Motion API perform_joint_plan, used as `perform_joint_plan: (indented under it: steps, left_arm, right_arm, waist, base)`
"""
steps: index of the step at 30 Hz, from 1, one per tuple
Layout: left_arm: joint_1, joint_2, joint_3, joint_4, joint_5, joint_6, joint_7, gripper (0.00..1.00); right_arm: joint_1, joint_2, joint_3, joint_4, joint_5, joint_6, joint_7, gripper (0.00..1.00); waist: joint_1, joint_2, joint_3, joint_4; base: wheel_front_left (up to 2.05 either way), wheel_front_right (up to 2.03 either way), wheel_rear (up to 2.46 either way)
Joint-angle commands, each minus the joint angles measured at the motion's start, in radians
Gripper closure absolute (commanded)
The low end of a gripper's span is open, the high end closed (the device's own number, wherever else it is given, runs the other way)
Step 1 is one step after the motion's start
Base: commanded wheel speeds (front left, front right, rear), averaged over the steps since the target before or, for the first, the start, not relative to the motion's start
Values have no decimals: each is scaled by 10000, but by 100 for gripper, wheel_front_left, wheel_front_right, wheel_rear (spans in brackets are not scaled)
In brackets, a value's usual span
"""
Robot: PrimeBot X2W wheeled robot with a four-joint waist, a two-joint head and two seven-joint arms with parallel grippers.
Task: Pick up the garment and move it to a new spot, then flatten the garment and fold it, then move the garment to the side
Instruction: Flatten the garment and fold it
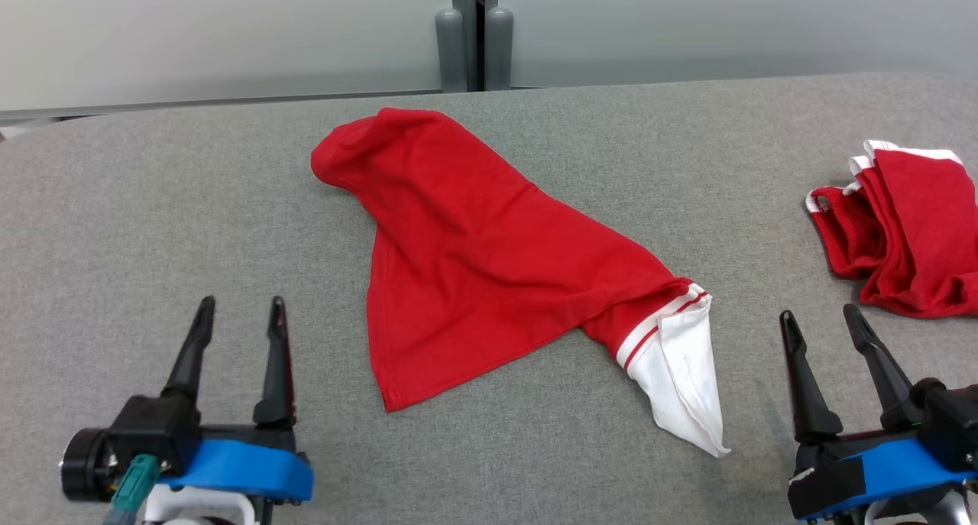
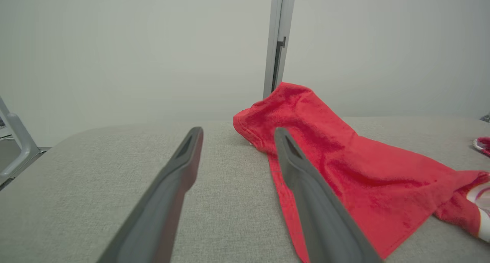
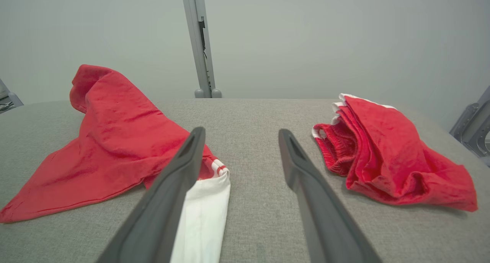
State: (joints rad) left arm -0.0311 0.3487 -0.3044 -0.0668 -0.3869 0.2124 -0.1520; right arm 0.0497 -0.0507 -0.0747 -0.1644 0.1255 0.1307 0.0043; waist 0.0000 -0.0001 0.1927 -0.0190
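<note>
A red garment (image 1: 474, 257) with a white, red-striped end lies crumpled in the middle of the grey table (image 1: 153, 196). Its bunched top points to the far left and its white end (image 1: 684, 368) to the near right. The left wrist view has the garment (image 2: 344, 167) to the right of the fingers; in the right wrist view the garment (image 3: 111, 140) lies to the left. My left gripper (image 1: 241, 315) stands open near the front left, apart from the cloth. Open too, my right gripper (image 1: 821, 322) is at the front right, just right of the white end.
A second red garment (image 1: 901, 234) with white trim lies bunched at the table's right edge, also seen as a heap (image 3: 383, 152) right of my right fingers. A grey post (image 1: 474, 32) and pale wall panels stand behind the table's far edge.
</note>
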Motion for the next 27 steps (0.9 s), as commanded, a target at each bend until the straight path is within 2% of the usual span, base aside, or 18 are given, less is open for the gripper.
perform_joint_plan:
  steps: [1, 5, 10, 14, 18, 19, 20, 21, 22, 27]
  left_arm:
    - [-265, 43, -123, -62, 59, -109, 125, 0]
    - [-536, -71, -783, 253, -60, -602, 790, 0]
    - [-721, -300, -1575, 1460, -471, -1401, 1609, 0]
    - [-876, -526, -1821, 2667, -762, -1794, 1804, 0]
    - [-1203, -697, -1851, 3520, -867, -1959, 1661, 0]
    - [-1256, -744, -1870, 3701, -927, -2035, 1663, 11]
    - [-1326, -773, -1880, 3861, -955, -2091, 1626, 38]
    - [-1402, -780, -1893, 3999, -955, -2140, 1614, 82]
    - [-1450, -791, -1911, 4145, -987, -2207, 1600, 100]
    - [-1622, -833, -1903, 4691, -1052, -2299, 1386, 100]
  right_arm:
    - [-69, -1, -10, -5, 5, -1, -44, 0]
    - [-113, -1, -35, 75, 50, 1, -48, 0]
    - [-208, -1, 74, 252, 142, 1, -138, 0]
    - [-243, -2, 60, 441, 136, 1, -189, 0]
    - [-220, -2, -33, 626, 115, 1, -222, 0]
    - [-197, -1, -61, 654, 109, 1, -233, 0]
    - [-168, -1, -104, 677, 64, 1, -232, 0]
    - [-138, -1, -144, 707, 7, 1, -223, 0]
    - [-95, -1, -167, 744, -79, 1, -201, 0]
    - [349, -199, 374, 1021, -688, -1, -68, 0]
  waist:
    - [0, 1, 46, -3]
    - [0, 1, 230, -48]
    - [0, 1, 512, -188]
    - [0, 1, 680, -257]
    - [0, 1, 773, -274]
    - [0, 1, 788, -278]
    - [0, 1, 805, -287]
    - [0, 1, 827, -306]
    - [0, 1, 840, -323]
    - [0, 1, 852, -412]
  base:
    - [0, 0, 0]
    - [0, 0, 0]
    - [0, 0, 0]
    - [0, 0, 0]
    - [0, 0, 0]
    - [0, 0, 0]
    - [0, 0, 0]
    - [0, 0, 0]
    - [0, 0, 0]
    - [0, 0, 0]
